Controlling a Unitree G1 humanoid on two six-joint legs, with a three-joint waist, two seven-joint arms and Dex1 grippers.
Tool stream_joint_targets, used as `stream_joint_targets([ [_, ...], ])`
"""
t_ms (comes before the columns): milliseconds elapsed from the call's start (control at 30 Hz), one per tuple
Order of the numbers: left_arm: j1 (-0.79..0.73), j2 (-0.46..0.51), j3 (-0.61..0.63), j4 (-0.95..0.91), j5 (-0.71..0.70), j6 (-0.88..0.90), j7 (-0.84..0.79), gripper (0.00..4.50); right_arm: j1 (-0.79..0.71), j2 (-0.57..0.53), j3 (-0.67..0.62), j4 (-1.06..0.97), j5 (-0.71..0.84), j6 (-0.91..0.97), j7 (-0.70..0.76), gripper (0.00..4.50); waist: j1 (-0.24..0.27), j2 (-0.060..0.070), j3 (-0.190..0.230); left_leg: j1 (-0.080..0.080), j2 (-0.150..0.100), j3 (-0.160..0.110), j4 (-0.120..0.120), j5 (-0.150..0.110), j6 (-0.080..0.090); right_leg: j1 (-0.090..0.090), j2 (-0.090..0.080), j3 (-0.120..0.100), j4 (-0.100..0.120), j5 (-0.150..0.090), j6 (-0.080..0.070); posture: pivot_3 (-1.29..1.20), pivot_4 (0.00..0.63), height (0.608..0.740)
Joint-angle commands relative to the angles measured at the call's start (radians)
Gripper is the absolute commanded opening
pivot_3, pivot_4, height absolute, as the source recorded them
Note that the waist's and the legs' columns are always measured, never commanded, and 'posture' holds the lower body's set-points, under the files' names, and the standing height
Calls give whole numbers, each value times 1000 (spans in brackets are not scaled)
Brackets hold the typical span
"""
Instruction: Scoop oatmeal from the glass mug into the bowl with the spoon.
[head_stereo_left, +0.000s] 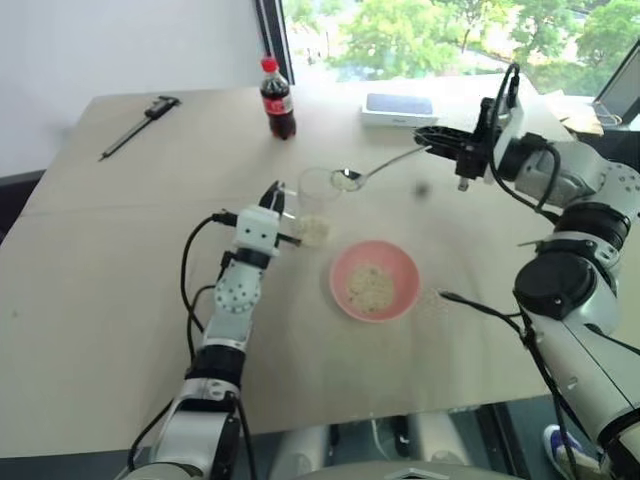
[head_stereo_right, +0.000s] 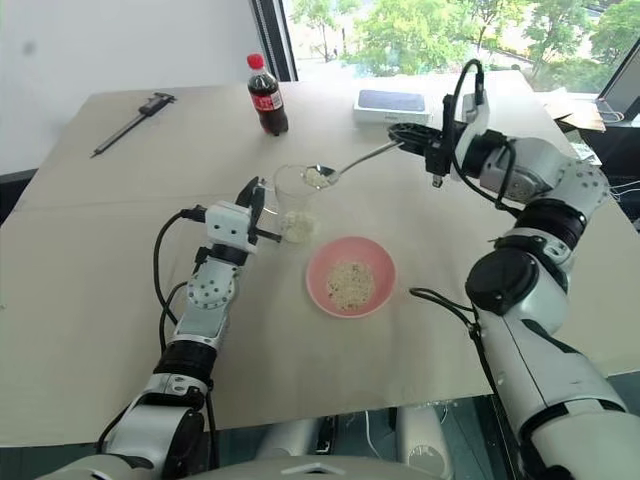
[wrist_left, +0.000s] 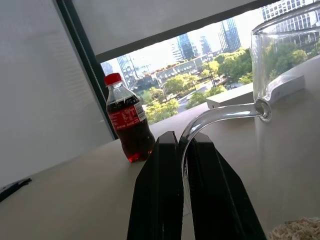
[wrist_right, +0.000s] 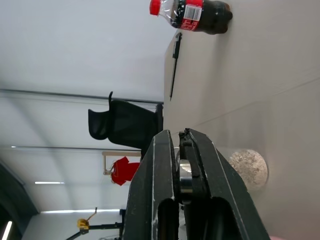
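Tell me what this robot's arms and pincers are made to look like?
Both arms are built of rounded silver-grey metal segments joined by black round joints, with thin black cables looping loosely outside them. The left gripper sits on a boxy white wrist block; the right gripper sits on a black wrist part with a cable arching above it. Each ends in two flat, matte black fingers that taper toward the tips.

The clear glass mug (head_stereo_right: 296, 190) is stood upright on the tabletop (head_stereo_right: 100, 250), with some oatmeal (head_stereo_right: 298, 228) at its bottom. The shiny spoon (head_stereo_right: 345, 165) is held level over the mug's rim, filled with oats. More oats are seen in the pink bowl (head_stereo_right: 350, 277) nearby.
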Motion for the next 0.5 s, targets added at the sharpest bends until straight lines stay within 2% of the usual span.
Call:
stream_joint_targets([
  [33,17,20,1,46,12,11,-11,78,17,-29,52,-24,137,5,-20,0,-2,1,0,0,0,0,0,0,0,0,0,0,0,0,0,0,150,740],
  [300,20,34,-1,58,8,6,-12,78,144,-105,232,-50,410,5,-89,0,-14,1,-2,2,1,2,0,0,1,1,1,2,1,0,0,0,150,740],
  [500,22,37,-6,64,7,6,-17,78,226,-188,385,-67,557,5,-70,0,-17,1,-2,2,1,2,0,-1,1,2,1,2,1,0,0,0,150,740],
])
